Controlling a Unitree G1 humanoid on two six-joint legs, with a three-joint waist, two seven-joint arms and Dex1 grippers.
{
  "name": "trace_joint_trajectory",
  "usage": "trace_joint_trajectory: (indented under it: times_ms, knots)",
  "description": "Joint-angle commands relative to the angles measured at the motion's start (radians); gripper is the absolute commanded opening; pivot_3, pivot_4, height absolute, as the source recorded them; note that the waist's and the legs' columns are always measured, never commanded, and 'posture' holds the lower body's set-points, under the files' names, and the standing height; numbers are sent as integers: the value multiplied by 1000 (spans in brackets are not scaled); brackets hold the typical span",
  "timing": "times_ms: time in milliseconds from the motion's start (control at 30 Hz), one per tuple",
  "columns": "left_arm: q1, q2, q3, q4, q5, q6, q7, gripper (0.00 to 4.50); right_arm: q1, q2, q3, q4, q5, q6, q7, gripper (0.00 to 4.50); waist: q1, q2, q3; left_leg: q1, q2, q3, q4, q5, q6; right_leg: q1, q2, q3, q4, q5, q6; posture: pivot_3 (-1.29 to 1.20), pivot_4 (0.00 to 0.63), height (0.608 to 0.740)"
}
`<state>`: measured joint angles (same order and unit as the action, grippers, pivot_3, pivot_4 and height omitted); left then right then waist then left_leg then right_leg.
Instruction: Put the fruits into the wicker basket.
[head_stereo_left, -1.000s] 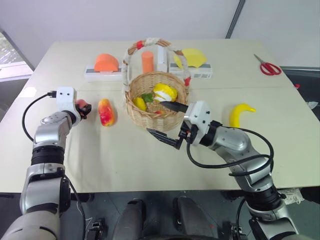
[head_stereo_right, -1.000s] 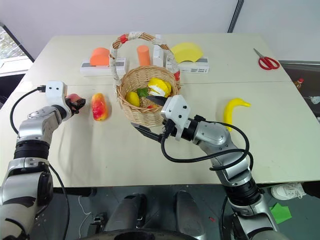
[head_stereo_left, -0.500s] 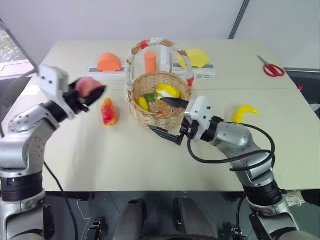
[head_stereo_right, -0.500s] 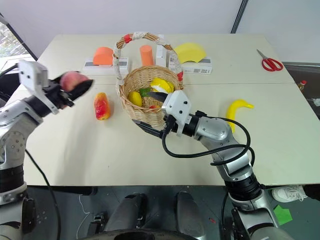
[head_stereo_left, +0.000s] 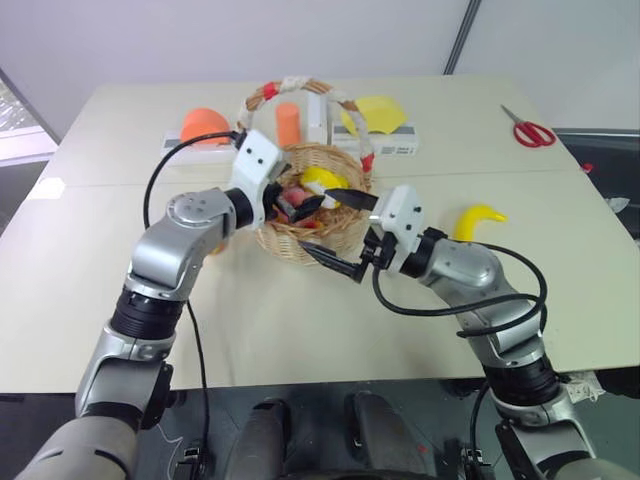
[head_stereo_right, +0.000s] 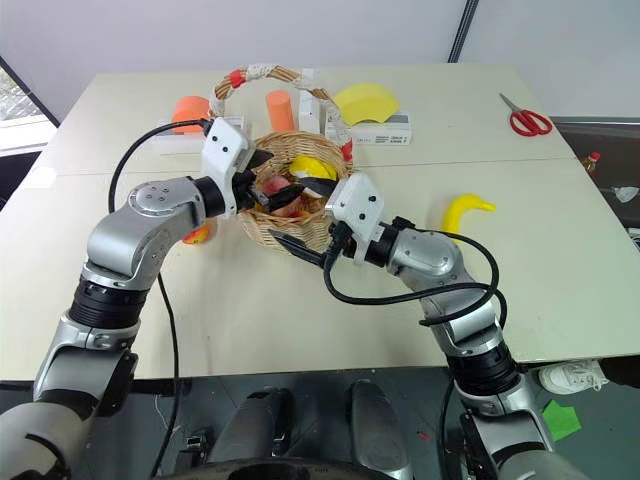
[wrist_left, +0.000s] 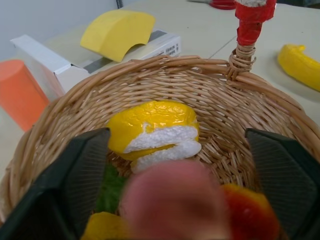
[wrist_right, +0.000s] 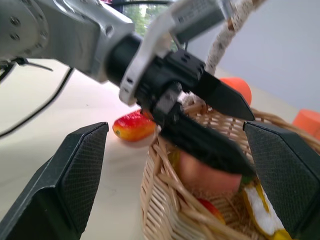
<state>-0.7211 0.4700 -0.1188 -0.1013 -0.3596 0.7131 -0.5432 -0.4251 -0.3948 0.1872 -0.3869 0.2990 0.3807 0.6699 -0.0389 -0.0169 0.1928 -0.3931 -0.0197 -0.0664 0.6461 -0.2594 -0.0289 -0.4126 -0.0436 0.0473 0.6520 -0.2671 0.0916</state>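
The left gripper (head_stereo_right: 272, 190) hangs over the wicker basket (head_stereo_left: 345, 228), fingers spread wide, the peach (wrist_right: 207, 175) loose between them just above the fruit already inside; the right gripper (head_stereo_left: 340, 232) waits fully open and empty around the basket's near rim. The mango (wrist_right: 134, 127) lies on the table (head_stereo_left: 300, 320) beside the basket, the banana (head_stereo_left: 474, 220) well apart to the right; both look light, smooth and likely slippery, best pinched across the middle. The tall handle (head_stereo_left: 300, 88) crowds any approach; foam shapes (head_stereo_left: 204, 124) and scissors (head_stereo_left: 524, 131) sit behind.
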Motion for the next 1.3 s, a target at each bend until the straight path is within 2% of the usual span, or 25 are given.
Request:
trace_joint_trajectory:
  times_ms: [33, 200, 300, 367, 433, 600, 700, 800, 1167, 1267, 1300]
  knots:
    - [-7, 36, 151, -86, -96, 24, -38, 4442, 19, -5, -15, -30, -13, -7, -20, 4500, 0, 0, 0, 0, 0, 0, 0, 0, 0, 0, 0, 0, 0, 0, 0, 0, 150, 740]
    - [157, 160, 423, -199, -278, 151, -83, 4442, 44, -2, -23, -37, 1, -1, -20, 4500, -10, 0, 0, 1, 1, 1, -1, 0, 0, 0, -1, 1, 0, 0, 0, 0, 150, 740]
    - [249, 231, 495, -235, -268, 223, -23, 4442, 45, 0, -15, -28, 5, -10, -6, 4500, -4, 0, 0, 1, 2, 0, -1, 0, 0, 0, 0, 1, 1, 0, 0, 0, 150, 740]
    - [266, 235, 519, -241, -264, 280, 49, 4442, 39, 7, -3, -21, 8, -13, 5, 4500, 4, 0, 0, 1, 0, -1, 0, 0, 0, 1, -1, 0, 0, 0, 0, 0, 150, 740]
    - [250, 211, 520, -242, -268, 340, 122, 4442, 33, 15, 3, -17, 11, -14, 15, 4500, 15, -1, 0, 1, -1, -3, 2, 0, 0, 3, -1, -2, 0, 0, 0, 0, 150, 740]
    - [182, 135, 402, -170, -136, 453, 343, 4442, 22, 33, 17, -13, 16, -15, 36, 4500, 26, -1, 0, 1, -2, -3, 2, 0, 0, 4, -2, -2, -1, 0, 1, 0, 150, 740]
    - [142, 45, 371, -110, -78, 494, 452, 4442, 21, 39, 20, -16, 17, -12, 37, 4500, 19, -1, 0, 1, -2, -3, 1, 0, 0, 3, -2, -2, -1, 0, 1, 0, 150, 740]
    - [101, -24, 380, -59, -51, 530, 507, 4442, 32, 40, 22, -26, 16, -11, 36, 4500, 23, -1, 0, 1, -1, -4, 0, 1, -2, 2, -1, -2, 0, 0, 1, 0, 150, 740]
    - [24, -89, 398, 90, 19, 539, 561, 4442, 55, 44, 25, -34, 5, -19, 22, 4500, 23, -1, 0, 0, -2, -4, 0, 1, -2, 2, -1, -2, 0, 0, 1, 0, 150, 740]
    - [27, -95, 399, 97, 28, 514, 555, 3656, 57, 46, 27, -36, 3, -22, 19, 4500, 21, -1, 0, 0, -2, -4, 0, 1, -2, 1, -2, -2, 0, 0, 1, 0, 150, 740]
    - [28, -96, 397, 99, 34, 518, 558, 3198, 56, 46, 27, -35, 2, -24, 19, 4500, 21, -1, 0, 0, -2, -4, 0, 1, -2, 1, -2, -2, 0, 0, 1, 0, 150, 740]
